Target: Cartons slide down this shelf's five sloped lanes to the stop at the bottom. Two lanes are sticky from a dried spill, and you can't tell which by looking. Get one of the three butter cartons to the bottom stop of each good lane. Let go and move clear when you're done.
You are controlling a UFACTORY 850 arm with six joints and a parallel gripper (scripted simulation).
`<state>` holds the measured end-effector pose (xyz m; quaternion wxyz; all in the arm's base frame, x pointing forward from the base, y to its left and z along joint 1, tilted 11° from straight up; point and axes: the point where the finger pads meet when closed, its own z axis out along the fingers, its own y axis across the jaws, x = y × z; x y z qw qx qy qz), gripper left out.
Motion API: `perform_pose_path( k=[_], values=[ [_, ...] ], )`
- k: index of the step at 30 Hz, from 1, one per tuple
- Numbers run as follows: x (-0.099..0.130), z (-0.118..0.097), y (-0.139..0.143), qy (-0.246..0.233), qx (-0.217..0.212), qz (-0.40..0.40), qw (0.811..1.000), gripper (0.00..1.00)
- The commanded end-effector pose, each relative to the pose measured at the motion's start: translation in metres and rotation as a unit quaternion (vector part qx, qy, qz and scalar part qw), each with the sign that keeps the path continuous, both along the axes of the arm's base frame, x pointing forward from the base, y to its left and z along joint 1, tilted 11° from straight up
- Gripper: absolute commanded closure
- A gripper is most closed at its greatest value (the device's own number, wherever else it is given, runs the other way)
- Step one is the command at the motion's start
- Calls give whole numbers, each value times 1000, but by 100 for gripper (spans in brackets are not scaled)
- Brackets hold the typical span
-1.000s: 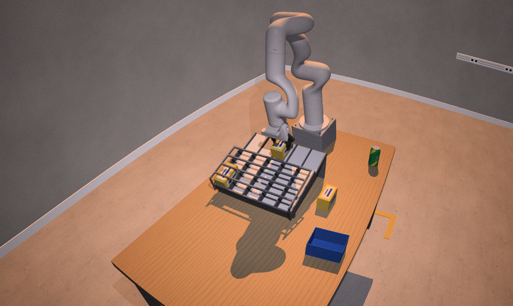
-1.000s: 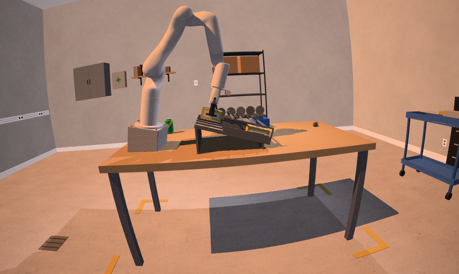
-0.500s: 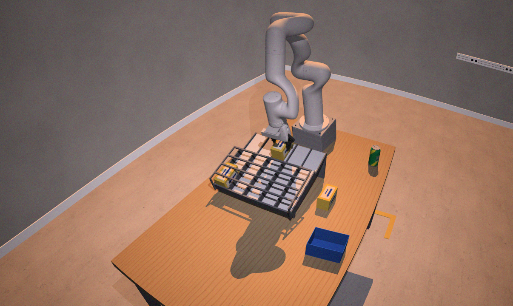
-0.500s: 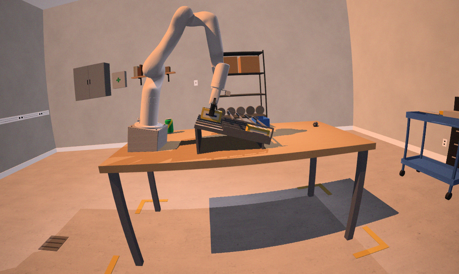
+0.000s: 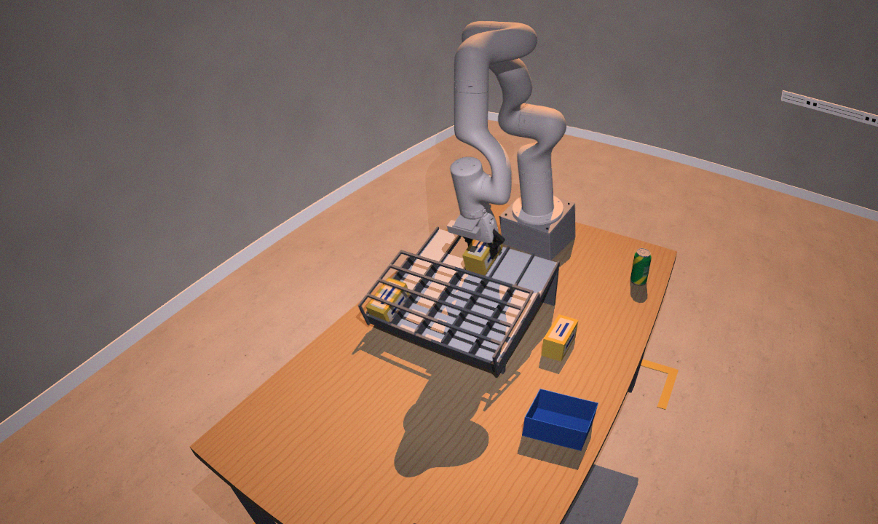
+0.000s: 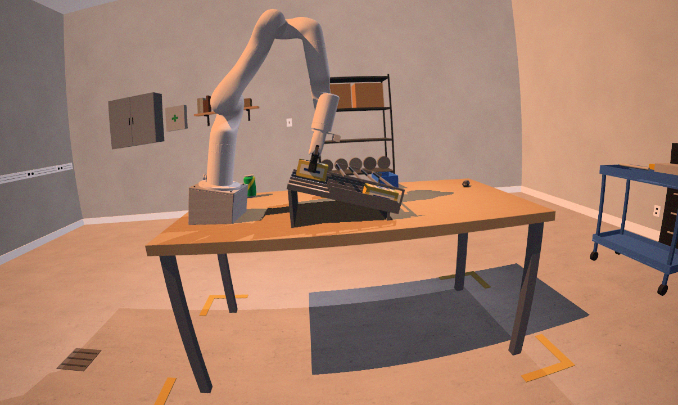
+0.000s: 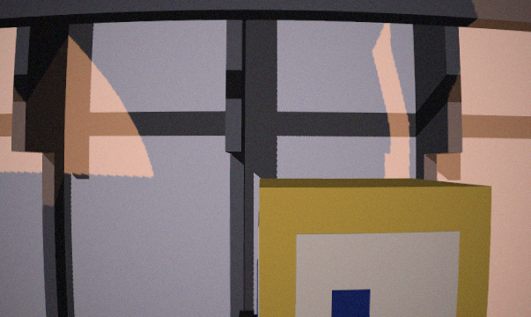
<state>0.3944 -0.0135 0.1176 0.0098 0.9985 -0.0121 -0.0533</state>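
Note:
My gripper [image 5: 483,249] [image 6: 313,167] is shut on a yellow-and-white butter carton [image 5: 476,262] [image 6: 306,171] [image 7: 278,211], at the upper end of the middle lane of the sloped shelf [image 5: 429,343] [image 6: 351,194]. The held carton is tilted along the slope; whether it touches the lane floor I cannot tell. In the wrist view its near part is cut off and the fingers are mostly out of frame. A second butter carton [image 5: 381,308] [image 6: 380,192] lies at the bottom stop of the far left lane in the top view, under the bars. A third butter carton [image 5: 558,338] stands on the table right of the shelf.
Dark crossbars [image 5: 455,287] [image 7: 243,6] span the lower lanes just downhill of the held carton. Dividers separate the lanes. A blue open bin [image 5: 555,434] [image 6: 387,179] and a green can [image 5: 638,268] [image 6: 250,187] stand on the wooden table [image 5: 311,423] [image 6: 482,207].

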Motion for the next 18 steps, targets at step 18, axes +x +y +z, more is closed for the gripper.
perform_pose_path(
  k=[18],
  values=[
    [0,-4,0,0,0,-1,1000,100]
  ],
)
